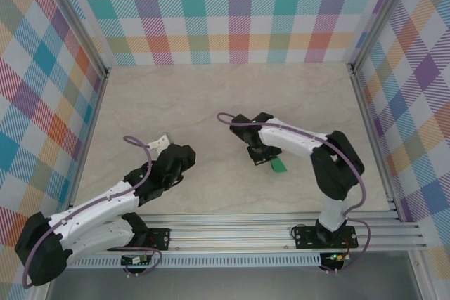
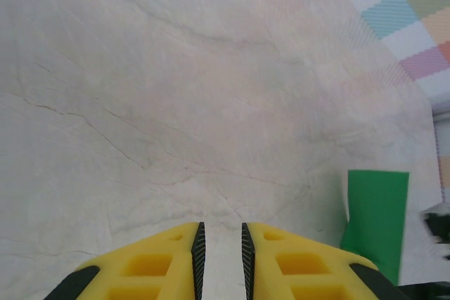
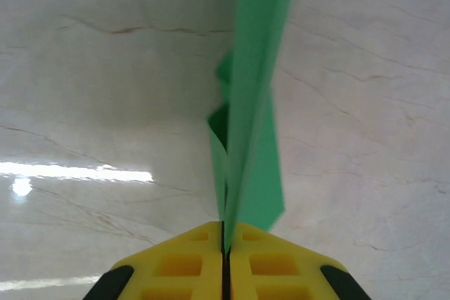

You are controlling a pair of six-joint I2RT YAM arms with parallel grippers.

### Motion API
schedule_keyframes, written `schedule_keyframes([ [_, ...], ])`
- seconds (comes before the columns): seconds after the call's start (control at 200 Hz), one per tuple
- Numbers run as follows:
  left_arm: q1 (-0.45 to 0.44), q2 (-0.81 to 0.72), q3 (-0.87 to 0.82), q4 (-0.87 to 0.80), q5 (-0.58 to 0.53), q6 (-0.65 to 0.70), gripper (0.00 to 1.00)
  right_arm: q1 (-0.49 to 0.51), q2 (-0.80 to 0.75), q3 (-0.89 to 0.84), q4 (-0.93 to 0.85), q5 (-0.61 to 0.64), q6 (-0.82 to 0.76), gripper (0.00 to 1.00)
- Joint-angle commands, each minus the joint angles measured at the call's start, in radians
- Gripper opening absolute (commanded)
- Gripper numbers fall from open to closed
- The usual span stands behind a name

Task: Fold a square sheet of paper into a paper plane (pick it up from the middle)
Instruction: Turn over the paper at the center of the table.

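The bright green sheet of paper [image 3: 249,103] is folded into a slim, layered strip with a centre crease. Whether its far end is pointed I cannot tell. My right gripper [image 3: 226,233] is shut on its near end, and the paper sticks out ahead of the jaws above the table. From above, the right gripper [image 1: 264,154] is mid-table with the green paper [image 1: 279,166] showing just below it. My left gripper [image 2: 220,237] hovers well above bare table, its jaws slightly open with nothing between them. The paper [image 2: 376,219] hangs to its right. The left gripper [image 1: 174,163] is well left of the paper.
The marble-look tabletop [image 1: 211,96] is walled by checked panels at the back [image 1: 225,12] and on both sides. An aluminium rail [image 1: 239,233] runs along the near edge, carrying both arm bases.
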Motion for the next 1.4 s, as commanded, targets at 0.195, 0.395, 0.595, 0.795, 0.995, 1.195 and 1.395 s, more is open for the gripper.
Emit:
schedule_keyframes([
  [0.195, 0.01, -0.194, -0.077, -0.16, -0.123, -0.063, 0.26, 0.097, 0.18, 0.202, -0.005, -0.169, 0.054, 0.15],
  [0.395, 0.01, -0.202, -0.08, -0.17, -0.111, -0.063, 0.27, 0.098, 0.227, 0.249, 0.04, -0.289, 0.036, 0.24],
  [0.595, 0.01, -0.157, -0.072, -0.115, -0.06, -0.037, 0.29, 0.092, 0.168, 0.227, 0.152, -0.447, 0.016, 0.34],
  [0.795, 0.01, -0.021, -0.025, -0.008, 0.064, 0.028, 0.32, -0.018, -0.077, 0.011, 0.352, -0.62, 0.028, 0.43],
  [0.995, 0.008, 0.287, 0.108, 0.152, 0.317, 0.135, 0.32, -0.253, -0.268, -0.28, 0.504, -0.747, 0.029, 0.47],
  [1.195, 0.007, 0.622, 0.299, 0.167, 0.434, 0.135, 0.32, -0.389, -0.263, -0.391, 0.611, -0.916, -0.01, 0.51],
  [1.395, 0.013, 0.75, 0.352, 0.175, 0.397, 0.086, 0.43, -0.414, -0.181, -0.385, 0.65, -0.963, -0.037, 0.55],
])
